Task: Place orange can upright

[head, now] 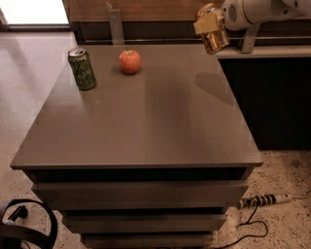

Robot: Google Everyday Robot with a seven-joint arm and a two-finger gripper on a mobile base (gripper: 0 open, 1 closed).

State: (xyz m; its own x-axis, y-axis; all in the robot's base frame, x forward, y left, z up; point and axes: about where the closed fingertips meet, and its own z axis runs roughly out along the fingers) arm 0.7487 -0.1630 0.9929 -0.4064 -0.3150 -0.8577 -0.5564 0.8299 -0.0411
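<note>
The orange can [216, 40] hangs roughly upright in the air above the far right corner of the grey table [146, 121]. Its orange-brown body shows below the fingers. My gripper [210, 24] is shut on the orange can near its top, at the upper right of the camera view. The white arm [257, 10] reaches in from the right edge. The can's shadow [214, 85] lies on the table below it.
A green can with dark markings [81, 68] stands upright at the table's far left. A red apple [130, 62] sits to its right near the far edge. A dark counter [272, 97] adjoins the table's right side. A power strip and cable [262, 200] lie on the floor.
</note>
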